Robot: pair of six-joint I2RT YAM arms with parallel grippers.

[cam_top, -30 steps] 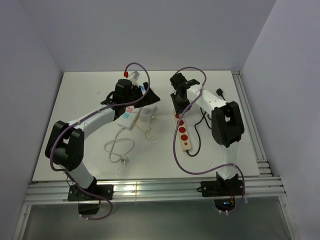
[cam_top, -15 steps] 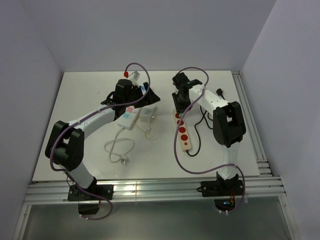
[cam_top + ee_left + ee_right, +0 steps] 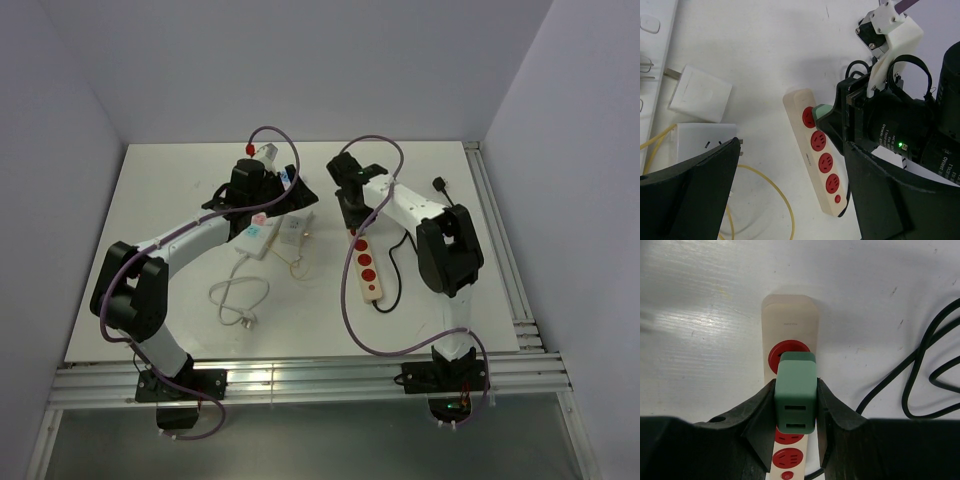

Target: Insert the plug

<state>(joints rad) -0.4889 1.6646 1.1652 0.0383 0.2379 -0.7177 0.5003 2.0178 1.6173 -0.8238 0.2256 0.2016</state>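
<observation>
My right gripper [image 3: 795, 405] is shut on a green plug [image 3: 795, 397], one black finger on each side. The plug sits over the far-end red socket of the cream power strip [image 3: 789, 320], covering the socket's lower half. In the left wrist view the green plug [image 3: 822, 111] meets that same top socket of the power strip [image 3: 820, 160]; whether its pins are in is hidden. In the top view the right gripper [image 3: 352, 205] is at the far end of the strip [image 3: 367, 270]. My left gripper [image 3: 790, 145] hangs open above the table with nothing between its fingers.
Two white adapters [image 3: 700, 95] [image 3: 705, 140] and a yellow cable [image 3: 775, 185] lie under the left gripper [image 3: 275, 195]. A white power strip [image 3: 258, 232] and a coiled white cord [image 3: 238, 300] lie at centre left. A black cord [image 3: 925, 365] loops right of the cream strip.
The right wrist has swung a little to the left over the far end of the cream strip, still holding the green plug. The left arm has stayed still.
</observation>
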